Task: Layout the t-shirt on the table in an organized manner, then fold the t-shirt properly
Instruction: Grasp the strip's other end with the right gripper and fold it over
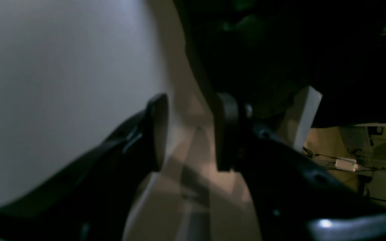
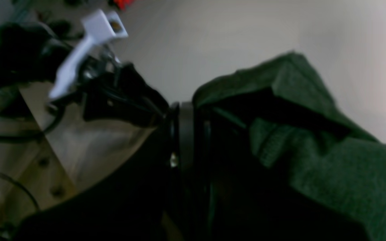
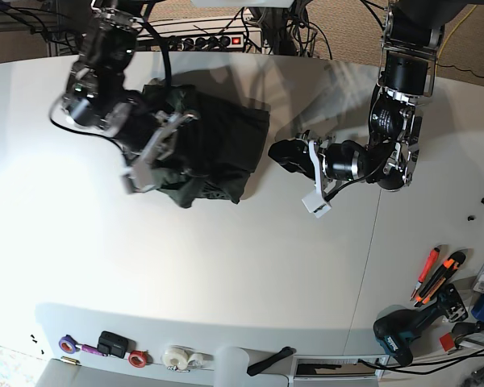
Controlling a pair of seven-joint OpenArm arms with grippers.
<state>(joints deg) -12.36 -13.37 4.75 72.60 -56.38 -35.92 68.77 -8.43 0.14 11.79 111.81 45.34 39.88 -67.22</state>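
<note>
The dark green t-shirt point(image 3: 222, 133) lies bunched in a heap on the white table point(image 3: 226, 274), toward the back left. My right gripper point(image 3: 180, 153) is shut on a fold at the heap's left front. In the right wrist view the green t-shirt point(image 2: 313, 150) bulges out beside the closed right gripper point(image 2: 193, 110). My left gripper point(image 3: 277, 151) hovers just right of the shirt's right edge, apart from it. In the left wrist view the left gripper point(image 1: 191, 134) is open, with only bare table between its fingers point(image 1: 156, 134).
A thin seam line point(image 3: 371, 242) runs across the table's right part. Orange-handled cutters point(image 3: 431, 274) and a drill point(image 3: 403, 334) lie at the front right. Tape rolls point(image 3: 177, 357) and small items sit along the front edge. A power strip point(image 3: 218, 40) runs behind the table.
</note>
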